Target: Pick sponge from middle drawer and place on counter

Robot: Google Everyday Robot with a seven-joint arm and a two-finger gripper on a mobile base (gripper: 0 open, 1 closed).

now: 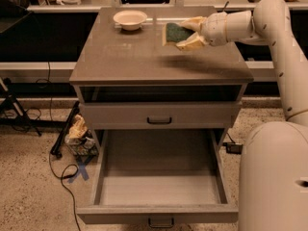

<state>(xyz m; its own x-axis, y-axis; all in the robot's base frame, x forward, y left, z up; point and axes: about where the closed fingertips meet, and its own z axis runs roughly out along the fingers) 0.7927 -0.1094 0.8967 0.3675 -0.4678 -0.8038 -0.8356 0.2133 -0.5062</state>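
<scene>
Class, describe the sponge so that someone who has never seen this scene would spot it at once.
Start at the grey-brown counter topping the cabinet. Over its far right part, the gripper hangs slightly open around the sponge. It is the small dark green slab, unlike the round cream bowl at the far left.

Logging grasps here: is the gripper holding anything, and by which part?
Yes. The gripper holds the sponge above the counter, its fingers at the sponge's upper and lower edges, green face toward the camera.
</scene>
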